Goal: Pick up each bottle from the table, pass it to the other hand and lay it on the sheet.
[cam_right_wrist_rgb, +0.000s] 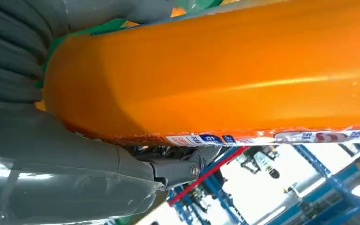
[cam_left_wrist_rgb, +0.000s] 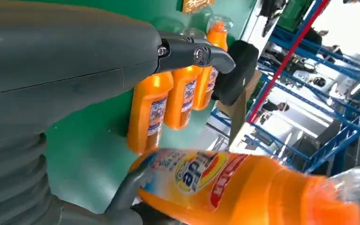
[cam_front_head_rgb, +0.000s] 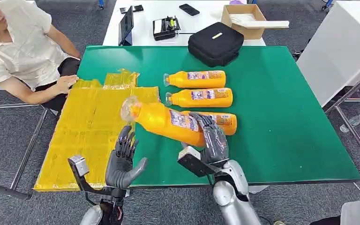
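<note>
Right now the right hand (cam_front_head_rgb: 214, 140) grips an orange detergent bottle (cam_front_head_rgb: 168, 121) around its lower body, dark fingers (cam_front_head_rgb: 212, 133) wrapped over the top side, bottle lifted off the green table (cam_front_head_rgb: 286, 117) and tilted, clear cap (cam_front_head_rgb: 128, 108) pointing away from the hand twd the robot's left and slightly up. In the right wrist view the bottle body (cam_right_wrist_rgb: 225, 70) lies tight against the palm w/ the thumb (cam_right_wrist_rgb: 168, 171) under it.

Just beside it, to the robot's left, the left hand (cam_front_head_rgb: 122, 161) is raised w/ fingers spread and upright, palm facing the bottle, holding nothing; cap end hangs just above its fingertips, not touching as far as the head view shows. In the left wrist view the held bottle (cam_left_wrist_rgb: 243, 187) crosses close past the thumb (cam_left_wrist_rgb: 194, 51); contact can't be told there.

Beyond the right hand, 3 more orange bottles lie on their sides on the table: nearest one (cam_front_head_rgb: 215, 121) partly hidden behind the held bottle, a middle one (cam_front_head_rgb: 200, 97), then the farthest (cam_front_head_rgb: 196, 79), caps twd the robot's left.

Beyond the left hand the yellow sheet (cam_front_head_rgb: 89, 136) is spread on the table's left part, no bottle on it. A person's hand (cam_front_head_rgb: 66, 83) rests on its far corner. A black case (cam_front_head_rgb: 215, 43) sits at the table's far edge.
</note>
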Motion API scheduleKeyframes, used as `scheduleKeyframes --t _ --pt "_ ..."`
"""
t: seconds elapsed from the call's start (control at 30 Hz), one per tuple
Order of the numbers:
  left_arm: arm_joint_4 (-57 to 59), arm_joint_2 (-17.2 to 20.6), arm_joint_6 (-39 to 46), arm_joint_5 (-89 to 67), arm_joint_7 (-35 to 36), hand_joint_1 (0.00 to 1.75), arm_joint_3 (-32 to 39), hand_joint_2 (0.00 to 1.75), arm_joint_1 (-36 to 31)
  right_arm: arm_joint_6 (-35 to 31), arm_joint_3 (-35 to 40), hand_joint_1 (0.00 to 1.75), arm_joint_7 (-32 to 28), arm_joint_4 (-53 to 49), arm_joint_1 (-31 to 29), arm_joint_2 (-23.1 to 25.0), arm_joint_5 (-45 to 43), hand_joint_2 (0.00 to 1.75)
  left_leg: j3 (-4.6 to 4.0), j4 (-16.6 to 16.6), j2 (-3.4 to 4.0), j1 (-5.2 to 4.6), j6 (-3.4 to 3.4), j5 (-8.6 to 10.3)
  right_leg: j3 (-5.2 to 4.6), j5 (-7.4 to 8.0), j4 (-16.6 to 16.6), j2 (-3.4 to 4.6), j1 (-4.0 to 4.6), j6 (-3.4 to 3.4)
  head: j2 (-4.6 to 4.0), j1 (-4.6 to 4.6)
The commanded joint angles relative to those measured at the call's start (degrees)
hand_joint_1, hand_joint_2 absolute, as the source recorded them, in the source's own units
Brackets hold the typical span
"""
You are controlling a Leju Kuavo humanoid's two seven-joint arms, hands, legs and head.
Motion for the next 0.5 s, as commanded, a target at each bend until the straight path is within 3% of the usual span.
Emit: scheduleKeyframes --t 0.03,0.5 --pt "5.4 -2.4 5.6 -2.8 -2.0 0.0 -1.6 1.75 -3.8 0.3 5.5 1.75 -1.2 5.1 -0.3 -1.0 -1.8 1.75 0.1 0.0 0.03 0.01 0.02 -0.04 0.12 -0.03 0.0 -0.03 0.04 -0.11 0.0 0.0" --pt "5.3 -2.4 7.2 -3.0 -2.7 0.0 -2.4 1.75 -4.5 0.8 5.5 1.75 -1.5 6.0 -0.4 -1.1 -3.2 1.75 0.13 0.0 0.02 0.0 0.04 -0.06 0.13 -0.06 -0.1 -0.1 0.04 -0.15 0.0 0.0"
